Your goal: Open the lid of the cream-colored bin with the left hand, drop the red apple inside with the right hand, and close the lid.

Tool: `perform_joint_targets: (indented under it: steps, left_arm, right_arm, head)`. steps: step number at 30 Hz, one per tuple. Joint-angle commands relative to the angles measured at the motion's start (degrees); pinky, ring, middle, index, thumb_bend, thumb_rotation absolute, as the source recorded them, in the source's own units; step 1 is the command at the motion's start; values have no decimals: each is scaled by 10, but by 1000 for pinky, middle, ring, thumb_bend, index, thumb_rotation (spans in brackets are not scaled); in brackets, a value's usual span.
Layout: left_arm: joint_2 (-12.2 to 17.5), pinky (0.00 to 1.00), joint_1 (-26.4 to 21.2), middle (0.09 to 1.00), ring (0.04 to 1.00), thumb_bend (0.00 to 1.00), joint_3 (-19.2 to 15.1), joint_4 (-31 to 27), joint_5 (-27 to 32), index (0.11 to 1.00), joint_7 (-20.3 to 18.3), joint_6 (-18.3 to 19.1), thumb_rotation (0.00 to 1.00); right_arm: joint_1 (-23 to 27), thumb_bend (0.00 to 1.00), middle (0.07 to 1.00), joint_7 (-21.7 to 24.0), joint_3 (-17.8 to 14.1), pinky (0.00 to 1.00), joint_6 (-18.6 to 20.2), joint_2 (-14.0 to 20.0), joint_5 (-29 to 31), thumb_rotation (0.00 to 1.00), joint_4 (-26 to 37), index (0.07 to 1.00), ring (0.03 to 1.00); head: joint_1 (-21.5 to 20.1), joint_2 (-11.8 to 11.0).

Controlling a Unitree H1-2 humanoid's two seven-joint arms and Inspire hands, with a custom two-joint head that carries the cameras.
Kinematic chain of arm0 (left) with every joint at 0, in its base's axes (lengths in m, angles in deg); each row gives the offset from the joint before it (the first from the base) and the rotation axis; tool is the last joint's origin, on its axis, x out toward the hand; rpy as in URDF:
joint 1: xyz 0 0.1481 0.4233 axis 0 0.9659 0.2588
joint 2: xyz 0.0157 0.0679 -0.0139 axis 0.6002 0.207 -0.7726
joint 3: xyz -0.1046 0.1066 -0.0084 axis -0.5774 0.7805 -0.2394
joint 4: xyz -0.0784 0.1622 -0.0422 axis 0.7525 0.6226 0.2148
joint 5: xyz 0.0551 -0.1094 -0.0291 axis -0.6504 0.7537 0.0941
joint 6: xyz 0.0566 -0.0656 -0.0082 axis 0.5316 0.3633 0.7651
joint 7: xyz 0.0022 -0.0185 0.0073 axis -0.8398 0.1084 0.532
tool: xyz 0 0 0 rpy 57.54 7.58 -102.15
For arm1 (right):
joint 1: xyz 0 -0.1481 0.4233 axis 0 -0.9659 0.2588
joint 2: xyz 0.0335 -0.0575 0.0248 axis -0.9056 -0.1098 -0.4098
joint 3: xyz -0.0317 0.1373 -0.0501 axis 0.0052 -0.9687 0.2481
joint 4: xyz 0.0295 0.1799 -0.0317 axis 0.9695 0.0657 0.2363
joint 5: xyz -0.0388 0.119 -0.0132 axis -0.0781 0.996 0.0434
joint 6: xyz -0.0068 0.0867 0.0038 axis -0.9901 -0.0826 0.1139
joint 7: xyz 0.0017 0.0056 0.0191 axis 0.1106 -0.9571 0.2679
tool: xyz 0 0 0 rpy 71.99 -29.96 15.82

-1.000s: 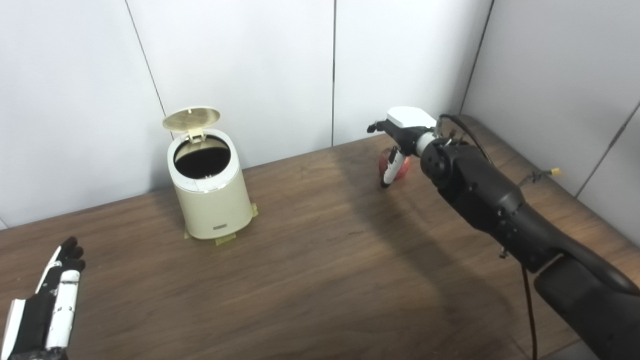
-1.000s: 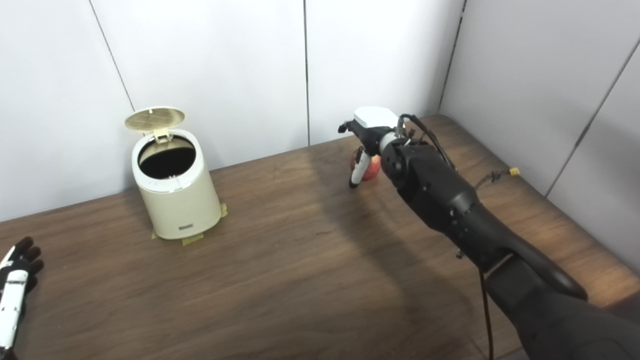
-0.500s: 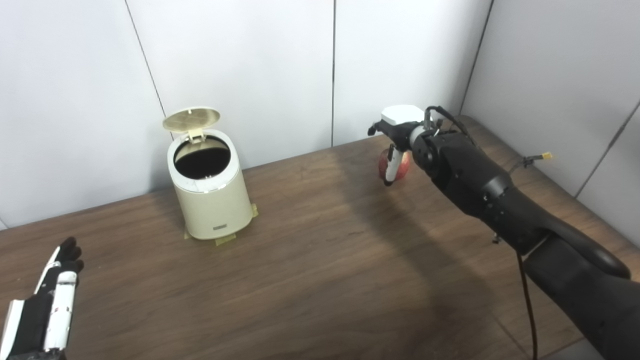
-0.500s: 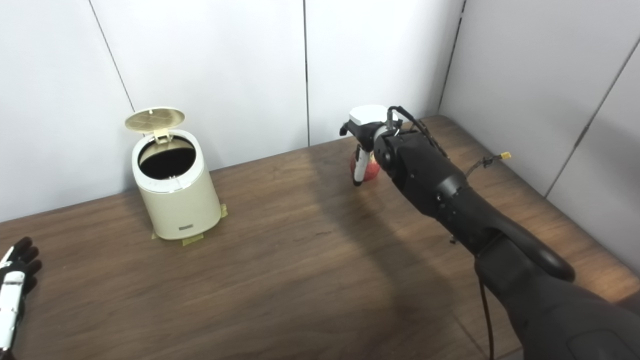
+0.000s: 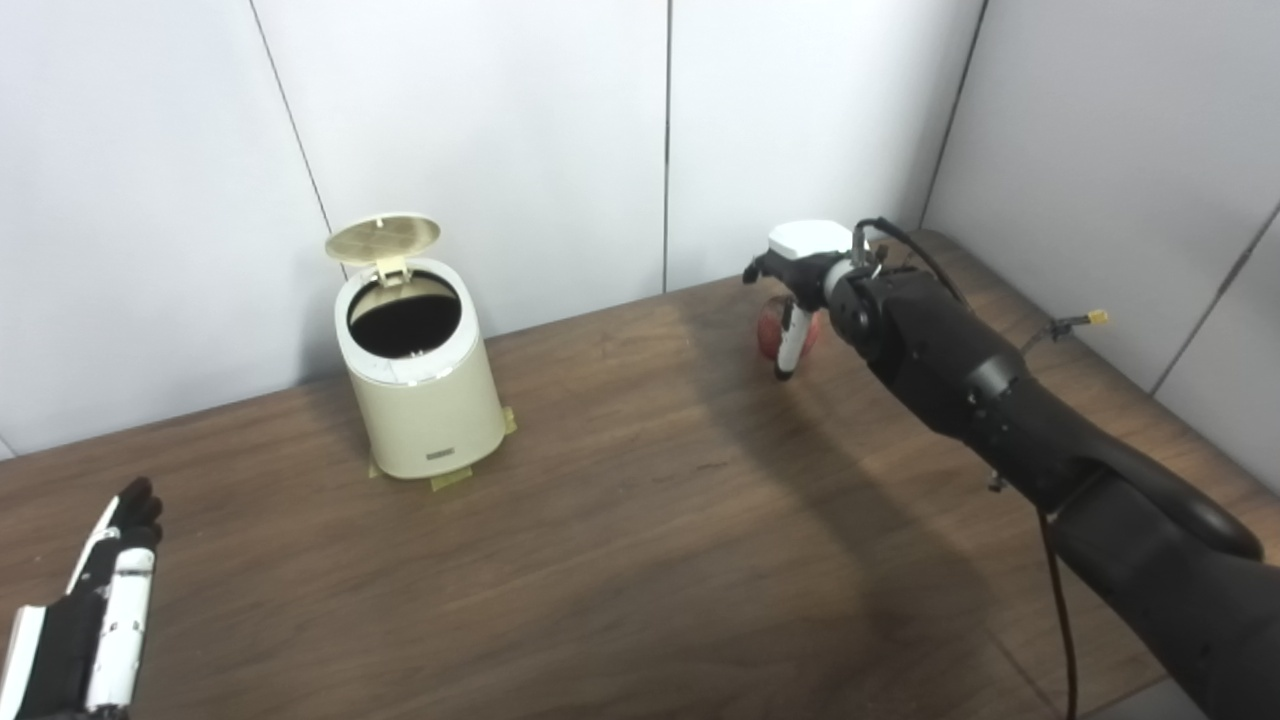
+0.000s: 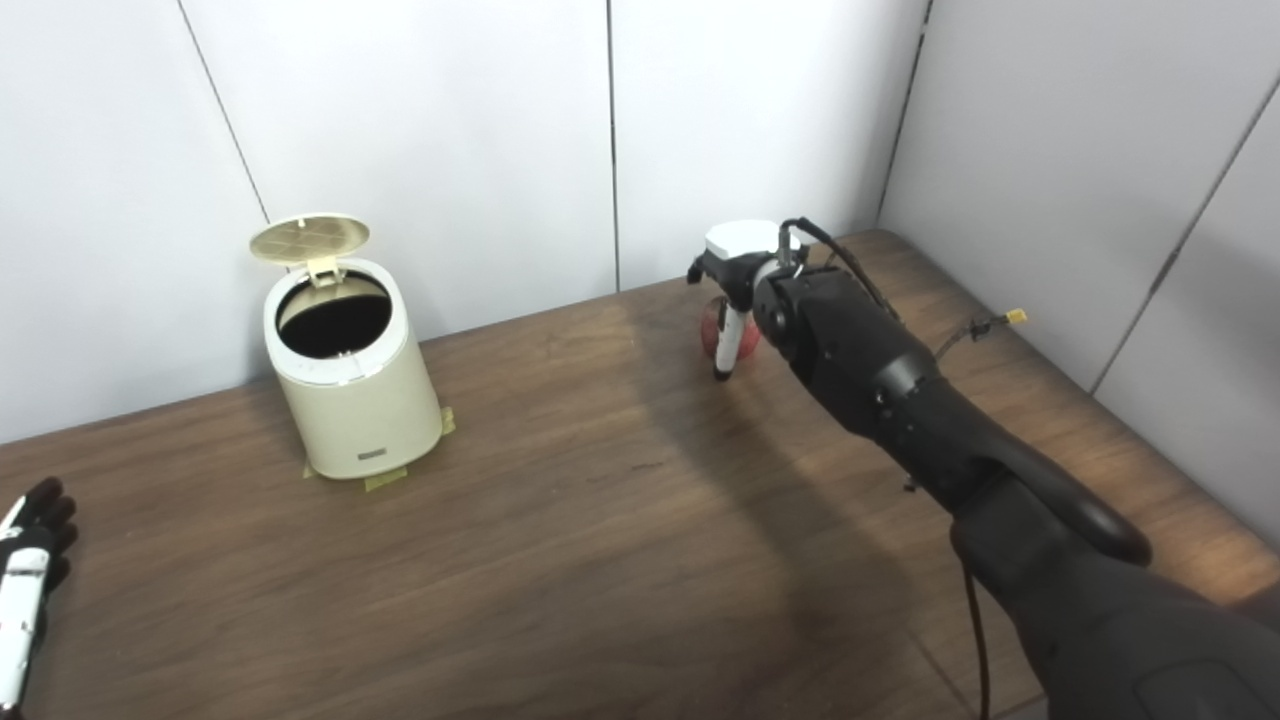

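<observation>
Pale wall panels back the dark wooden worktop (image 5: 620, 520), where the cream-colored cylindrical bin (image 5: 425, 400) stands near the far edge, its round lid (image 5: 383, 237) up. Toward the far right corner, the right hand (image 5: 795, 290) has lowered slightly, fingers still part open over the red apple (image 5: 768, 330), so closing on it comes next; the left hand (image 5: 95, 620) waits at the near left corner, fingers straight and apart

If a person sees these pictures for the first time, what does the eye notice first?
First, the cream-colored round bin at the table's far left, its lid standing open. Then the right hand at the far right, reaching onto the red apple. The left hand waits open at the near left corner.
</observation>
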Motion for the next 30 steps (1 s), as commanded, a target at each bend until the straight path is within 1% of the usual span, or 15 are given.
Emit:
perform_joint_targets:
  steps: [1,3,6,9,12,14,17,21,22,23,24,25,26,30]
  left_arm:
    - [5,1000,-15,954,965,307,-3,-22,-12,971,2,-4,943]
    - [3,1000,-15,949,963,310,-6,-25,-16,965,0,-3,944]
    - [1,1000,-14,946,953,267,-12,-26,-10,969,-4,-3,940]
    - [1,1000,-11,947,963,279,-13,-26,-11,967,-6,-4,931]
    - [3,1000,-13,949,973,281,-11,-26,-20,965,-8,-4,937]
    - [3,1000,-14,947,964,262,-10,-26,-26,964,-10,-4,947]
    - [3,1000,-15,946,961,247,-10,-26,-30,962,-14,-4,957]
    - [2,1000,-15,953,971,238,-13,-24,-26,967,-17,-4,959]
    - [2,1000,-14,953,967,228,-12,-26,-29,968,-18,-4,959]
    - [1,1000,-14,953,961,226,-12,-27,-30,966,-18,-4,962]
    - [2,1000,-14,952,959,225,-12,-26,-28,966,-19,-4,964]
    - [2,1000,-14,954,958,223,-13,-26,-26,969,-19,-4,967]
    - [3,1000,-14,955,963,228,-13,-25,-24,970,-20,-4,972]
    - [1,1000,-14,961,964,253,-14,-24,-20,974,-21,-4,975]
  right_arm:
    - [22,935,872,-18,-7,784,-6,14,-5,136,3,818,903]
    - [19,933,875,-19,-10,791,-7,13,-2,136,3,817,911]
    - [14,920,872,-25,-15,785,-9,9,3,122,1,811,916]
    - [12,904,863,-24,-15,770,-7,7,4,99,7,797,913]
    - [12,898,846,-36,-14,761,-20,6,6,85,-5,781,886]
    - [11,901,823,-47,-15,734,-29,5,7,62,-10,765,848]
    - [7,914,802,-68,-19,716,-40,3,10,41,-12,735,820]
    - [0,908,736,-111,-34,671,-56,-5,21,4,-25,644,758]
    - [-1,893,700,-122,-40,650,-64,-6,30,1,-30,621,722]
    - [-2,678,588,-129,-44,599,-70,-7,35,0,-32,537,647]
    - [-6,605,550,-140,-51,582,-80,-8,44,0,-31,508,621]
    - [-10,563,531,-152,-55,534,-90,-8,48,0,-30,489,537]
    - [-13,537,524,-160,-58,494,-96,-8,50,0,-29,475,483]
    - [-14,519,522,-183,-60,471,-124,-6,57,0,-44,456,446]
  head:
    - [1,2]
    - [1,2]
    - [1,3]
    - [1,3]
    - [3,4]
    - [4,4]
    - [3,5]
    - [5,7]
    - [5,8]
    - [5,8]
    - [5,8]
    - [5,8]
    - [5,8]
    - [6,10]
